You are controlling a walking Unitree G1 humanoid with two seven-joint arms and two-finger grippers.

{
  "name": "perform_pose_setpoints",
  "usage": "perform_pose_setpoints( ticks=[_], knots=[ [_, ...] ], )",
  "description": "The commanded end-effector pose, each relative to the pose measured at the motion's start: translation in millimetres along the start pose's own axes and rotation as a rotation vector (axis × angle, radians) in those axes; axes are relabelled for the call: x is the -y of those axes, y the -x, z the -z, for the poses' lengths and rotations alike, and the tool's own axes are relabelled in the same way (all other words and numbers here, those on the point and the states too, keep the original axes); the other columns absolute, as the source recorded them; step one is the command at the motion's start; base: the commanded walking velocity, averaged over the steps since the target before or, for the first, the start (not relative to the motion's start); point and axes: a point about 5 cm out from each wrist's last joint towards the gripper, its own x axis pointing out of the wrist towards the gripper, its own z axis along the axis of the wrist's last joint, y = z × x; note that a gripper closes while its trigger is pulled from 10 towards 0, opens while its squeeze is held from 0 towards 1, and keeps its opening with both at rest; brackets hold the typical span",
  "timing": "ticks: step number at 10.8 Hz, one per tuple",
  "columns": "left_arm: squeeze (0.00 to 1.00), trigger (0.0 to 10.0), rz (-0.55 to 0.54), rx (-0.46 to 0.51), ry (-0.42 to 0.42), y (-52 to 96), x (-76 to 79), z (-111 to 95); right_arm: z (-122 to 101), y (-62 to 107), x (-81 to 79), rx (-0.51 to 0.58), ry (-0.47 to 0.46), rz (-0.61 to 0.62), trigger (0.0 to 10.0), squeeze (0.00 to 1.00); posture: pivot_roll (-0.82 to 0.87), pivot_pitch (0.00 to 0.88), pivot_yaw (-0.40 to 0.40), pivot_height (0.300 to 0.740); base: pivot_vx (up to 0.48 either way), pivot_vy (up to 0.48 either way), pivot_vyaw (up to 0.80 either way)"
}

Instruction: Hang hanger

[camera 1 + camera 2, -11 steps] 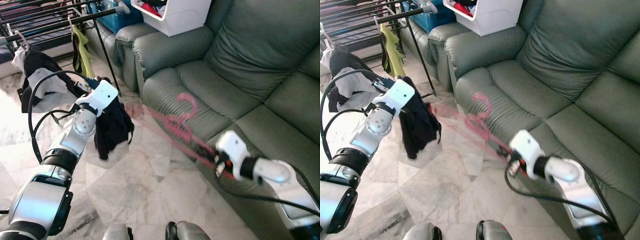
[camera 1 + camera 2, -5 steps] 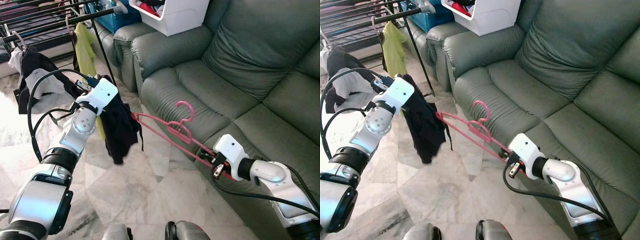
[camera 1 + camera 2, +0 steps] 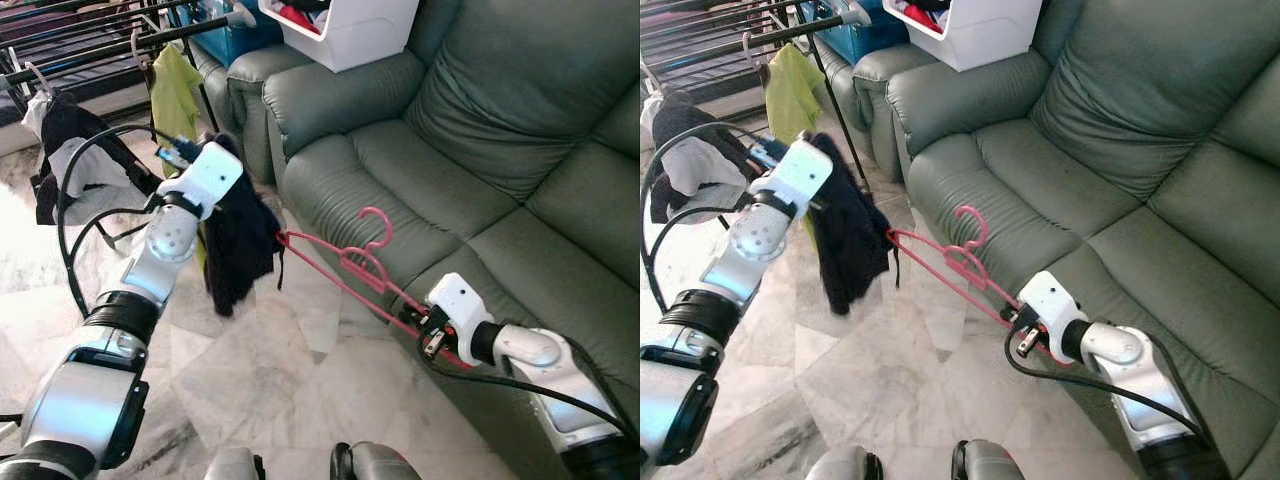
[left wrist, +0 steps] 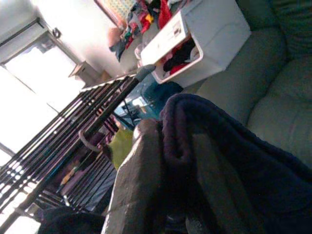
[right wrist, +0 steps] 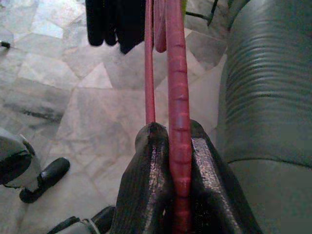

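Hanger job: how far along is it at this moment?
Done: the right gripper is shut on the pink hanger, and the left gripper holds the dark garment. In hand: the hanger's far end is at the garment. Left: hanging it on the drying rack.

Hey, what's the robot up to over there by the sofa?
The robot is putting clothing on a hanger. Its right gripper is shut on one end of a pink hanger, held out level in front of the green sofa. Its left gripper holds a dark garment up at the hanger's far end. A drying rack with clothes stands behind.
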Motion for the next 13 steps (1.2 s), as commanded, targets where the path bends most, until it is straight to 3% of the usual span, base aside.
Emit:
perform_pose_setpoints(
  ticks=[1,5,8,11,13],
  knots=[
    [0.00,10.0,-0.007,0.074,0.029,-3.2,-2.3,-15.0,-3.2,-1.0,5.8,0.013,0.003,0.023,10.0,0.00,-0.05,0.065,-0.011,0.740,0.000,0.000,0.00],
    [0.00,10.0,0.102,0.176,0.079,3.0,20.2,-32.6,-3.6,-8.5,7.7,0.031,-0.014,0.040,10.0,0.00,-0.05,0.067,-0.011,0.740,0.000,0.000,0.00],
    [0.00,10.0,0.142,0.151,0.039,6.8,30.5,-28.3,-15.4,-10.1,5.7,0.082,0.005,0.021,10.0,0.00,-0.05,0.068,-0.007,0.740,0.000,0.000,0.00],
    [0.00,10.0,0.142,0.105,-0.022,6.0,32.2,-20.4,-37.8,-4.4,-4.3,0.177,0.009,-0.111,10.0,0.00,-0.05,0.067,-0.006,0.740,0.000,0.000,0.00],
    [0.00,10.0,0.142,0.111,-0.030,6.1,34.5,-22.1,-39.9,-5.8,-0.6,0.175,0.008,-0.101,10.0,0.00,-0.05,0.065,-0.009,0.740,0.000,0.000,0.00]
  ],
)
